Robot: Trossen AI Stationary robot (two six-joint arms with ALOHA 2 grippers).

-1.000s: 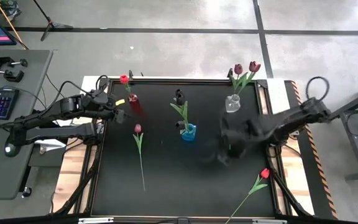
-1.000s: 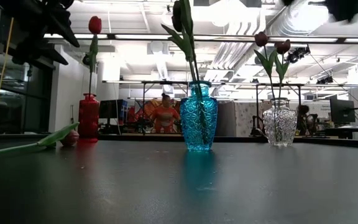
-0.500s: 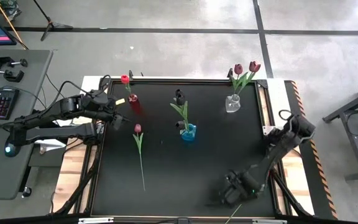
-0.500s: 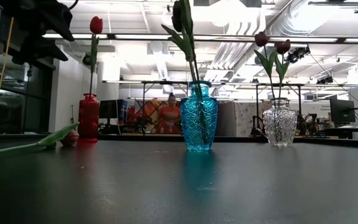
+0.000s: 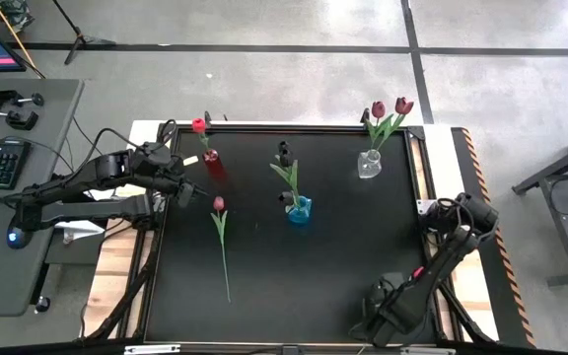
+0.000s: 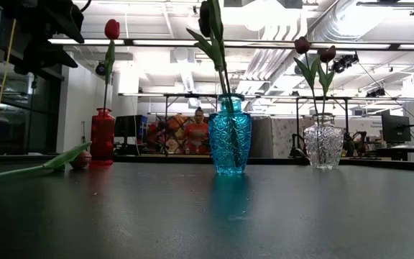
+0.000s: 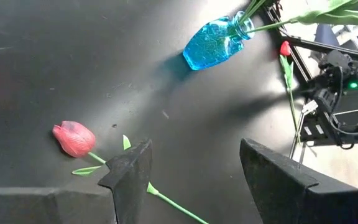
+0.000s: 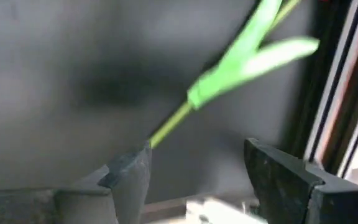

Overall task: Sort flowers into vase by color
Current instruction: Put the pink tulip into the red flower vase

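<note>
Black table (image 5: 264, 247): three vases along far side.
Blue vase (image 5: 299, 209): near-black tulip inside.
Clear vase (image 5: 368, 164): two maroon tulips.
Red vase (image 5: 210, 158): one red tulip.
Right gripper (image 8: 194, 171): jaws spread, green stem (image 8: 229, 62) just ahead between them, untouched.
Left gripper (image 7: 191, 165): jaws spread, pink-red tulip (image 7: 73, 138) lying just beside one finger.

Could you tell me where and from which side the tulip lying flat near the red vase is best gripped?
Take the lying tulip by its bare stem, below the leaves, from straight above, fingers across it. It lies flat on the table, its stem running nearly straight from the head toward the front edge, so a sideways approach would likely miss. The open left gripper is nearest.
</note>
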